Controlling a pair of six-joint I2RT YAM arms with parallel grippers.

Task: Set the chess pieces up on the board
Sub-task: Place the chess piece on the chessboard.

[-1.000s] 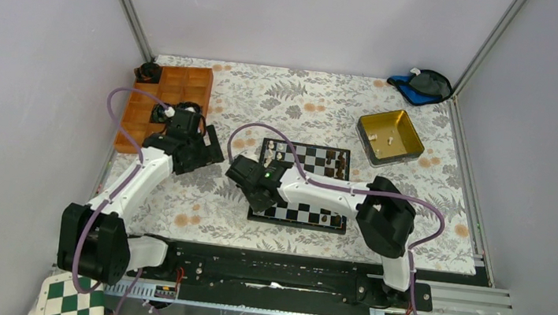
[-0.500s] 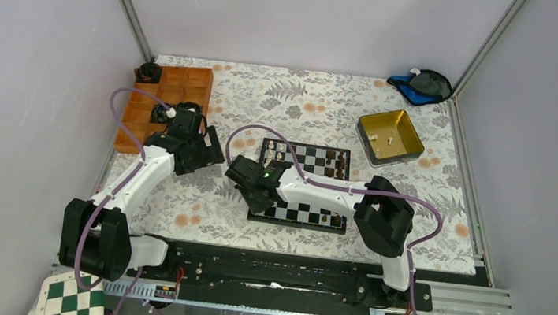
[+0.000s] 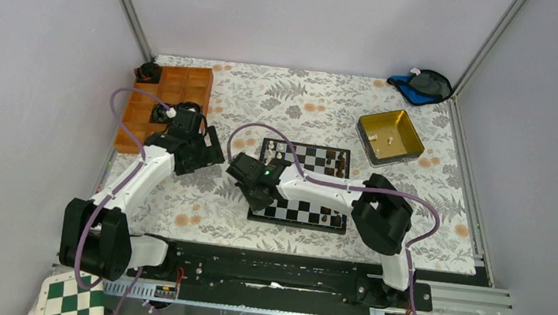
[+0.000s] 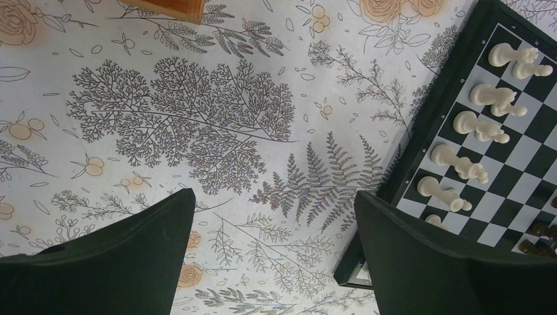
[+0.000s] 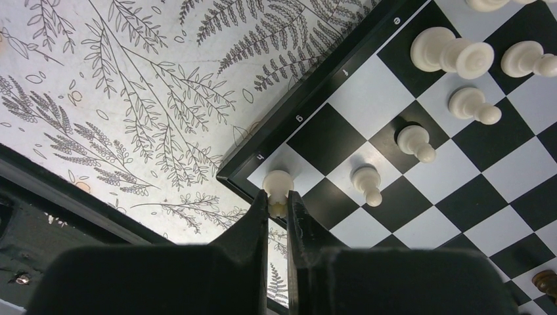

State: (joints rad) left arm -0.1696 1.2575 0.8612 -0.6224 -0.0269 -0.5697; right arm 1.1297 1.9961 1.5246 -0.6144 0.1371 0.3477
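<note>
Cream-white plastic chess pieces (image 4: 476, 125) are only partly set up on the square black-framed chessboard (image 3: 309, 161) with black and pale grey squares. In the left wrist view, five or six of them stand in a file down the board's edge square column on the side towards the left arm. The right wrist view shows about four small round-headed cream pawns (image 5: 414, 139) lined up one column further in. One more small cream piece (image 5: 278, 184) is pinched between the nearly closed fingers of the right pincer (image 5: 279, 207), right at the board's near corner square on that same side. Whether its foot touches the square cannot be told. On the board's opposite side a few dark brown pieces (image 3: 333, 160) stand, though they are too small to count. The left pincer (image 4: 274, 203) hangs wide open and empty over the floral-patterned desk (image 3: 305, 105), just off the board's left edge. Beyond the board's far right corner sits a square gold metal tin (image 3: 414, 130), apart from the board, with at least two cream pieces (image 3: 389, 141) lying inside. By this reckoning the cream side is well under way but not finished. The held piece has to be released on its square, the pieces in the tin have to be brought over, and both cream columns appear to have gaps to fill.
</note>
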